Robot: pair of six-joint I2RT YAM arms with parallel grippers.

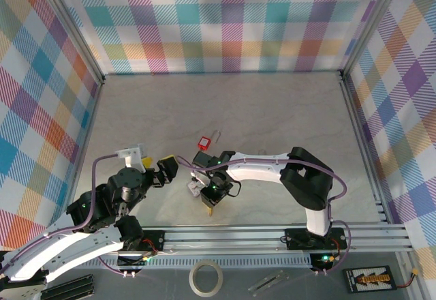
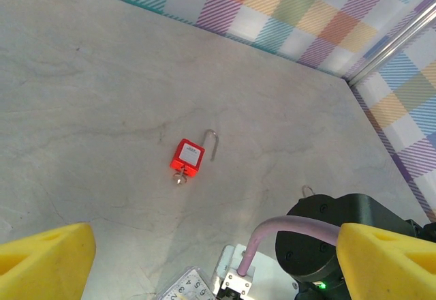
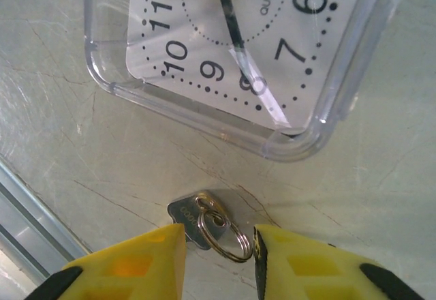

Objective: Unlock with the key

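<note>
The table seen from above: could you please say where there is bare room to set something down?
Bare: the far half between the red padlock and the back wall, and the strip between the right arm and the right wall. Crowded: near centre, where clock, key and right claw cluster.

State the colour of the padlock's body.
The padlock body is red, clearest in the left wrist view.
</note>
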